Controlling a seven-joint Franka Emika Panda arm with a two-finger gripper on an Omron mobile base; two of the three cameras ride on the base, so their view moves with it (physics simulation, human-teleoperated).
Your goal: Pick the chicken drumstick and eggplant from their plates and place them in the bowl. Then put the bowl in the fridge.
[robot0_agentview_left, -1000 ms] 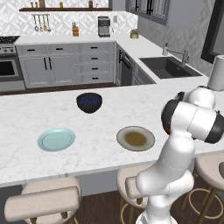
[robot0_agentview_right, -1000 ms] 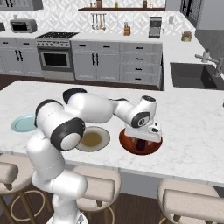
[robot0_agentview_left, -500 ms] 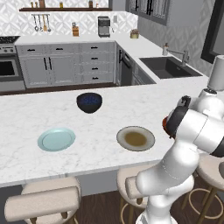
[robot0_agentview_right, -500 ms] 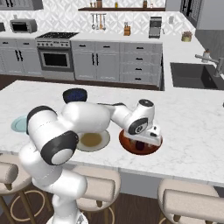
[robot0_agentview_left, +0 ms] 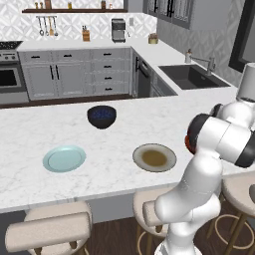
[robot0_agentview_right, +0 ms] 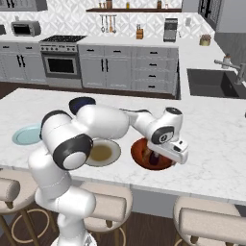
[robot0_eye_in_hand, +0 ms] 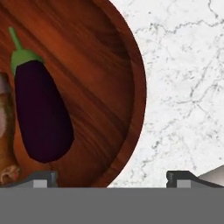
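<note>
My hand [robot0_eye_in_hand: 111,177] is opened wide and holds nothing; it hangs over the rim of the brown bowl [robot0_eye_in_hand: 135,87]. In the bowl lies the eggplant [robot0_eye_in_hand: 41,113], and the chicken drumstick [robot0_eye_in_hand: 5,131] is touching it on one side. The bowl stands on the marble worktop [robot0_agentview_right: 211,139]. Beside it I see the beige plate [robot0_agentview_right: 102,153], further the blue plate [robot0_agentview_left: 63,159] and a small dark bowl [robot0_agentview_left: 101,116]. My own arm hides part of the brown bowl.

Bare marble counter [robot0_eye_in_hand: 183,87] lies open beside the bowl [robot0_eye_in_hand: 109,65]; eggplant [robot0_eye_in_hand: 41,116] occupies its middle.
</note>
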